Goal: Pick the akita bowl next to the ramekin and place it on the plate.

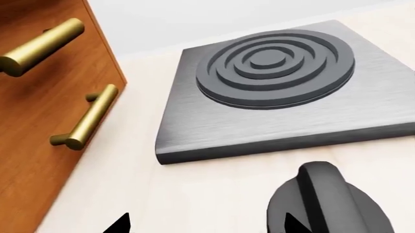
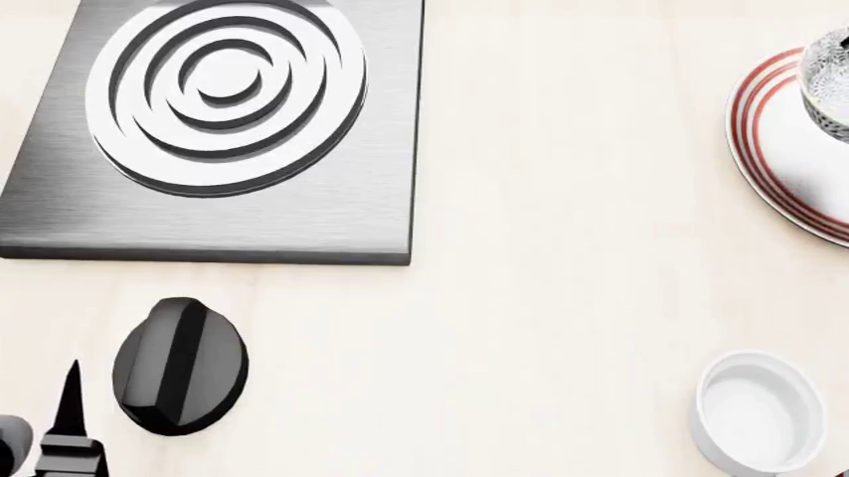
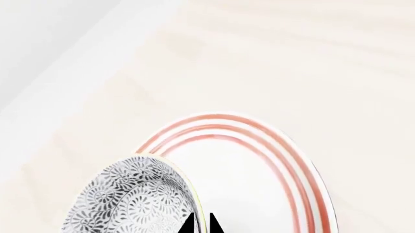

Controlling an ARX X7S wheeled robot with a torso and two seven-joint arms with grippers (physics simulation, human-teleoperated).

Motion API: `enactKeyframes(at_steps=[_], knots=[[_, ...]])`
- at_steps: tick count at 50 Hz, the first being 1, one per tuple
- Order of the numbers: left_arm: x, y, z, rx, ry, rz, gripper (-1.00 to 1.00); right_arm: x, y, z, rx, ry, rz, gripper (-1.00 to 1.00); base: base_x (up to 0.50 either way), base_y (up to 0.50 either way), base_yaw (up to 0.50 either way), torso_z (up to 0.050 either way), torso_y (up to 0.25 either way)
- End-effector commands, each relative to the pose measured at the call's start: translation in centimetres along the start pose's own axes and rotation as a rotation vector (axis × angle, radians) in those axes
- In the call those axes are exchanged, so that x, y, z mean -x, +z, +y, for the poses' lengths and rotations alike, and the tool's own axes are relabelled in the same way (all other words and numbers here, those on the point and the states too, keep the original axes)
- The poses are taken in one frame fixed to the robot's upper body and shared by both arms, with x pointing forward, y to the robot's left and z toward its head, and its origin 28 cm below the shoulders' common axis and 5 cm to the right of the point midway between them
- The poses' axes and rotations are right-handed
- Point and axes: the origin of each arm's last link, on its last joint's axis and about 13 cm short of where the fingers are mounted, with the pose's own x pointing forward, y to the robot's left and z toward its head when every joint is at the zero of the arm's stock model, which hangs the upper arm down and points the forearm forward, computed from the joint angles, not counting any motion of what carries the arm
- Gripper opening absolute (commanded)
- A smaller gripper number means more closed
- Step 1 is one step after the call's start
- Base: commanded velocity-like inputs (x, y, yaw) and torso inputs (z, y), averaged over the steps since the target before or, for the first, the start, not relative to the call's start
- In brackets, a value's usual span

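Right end effector (image 3: 200, 224) clamps akita bowl (image 3: 133, 199) rim over plate (image 3: 259, 170); left's state unclear.

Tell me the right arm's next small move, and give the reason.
Probably lower slightly, then open the right tool. In the right wrist view its tips appear pinched on the rim of the akita bowl, and the bowl already overlaps the red-ringed plate. The head view also shows the bowl over the plate, away from the ramekin. Whether the bowl touches the plate yet cannot be told.
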Motion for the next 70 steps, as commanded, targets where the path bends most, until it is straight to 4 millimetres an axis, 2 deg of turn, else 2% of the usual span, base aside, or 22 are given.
enactKeyframes(at_steps=[1,42,70], knots=[[0.0,0.1,0.0,0.010,-0.009,-0.006,1.00,-0.2,-1.2,0.4,0.013,0.037,-0.001,-1.00,0.00,0.00,0.00,0.000,0.000],[0.1,0.1,-0.1,0.010,-0.016,-0.008,1.00,-1.0,-2.8,-1.3,-0.002,-0.002,0.017,-1.00,0.00,0.00,0.00,0.000,0.000],[0.1,0.0,-0.1,0.020,-0.021,0.004,1.00,-1.1,-3.1,-1.4,-0.021,-0.003,0.034,-1.00,0.00,0.00,0.00,0.000,0.000]])
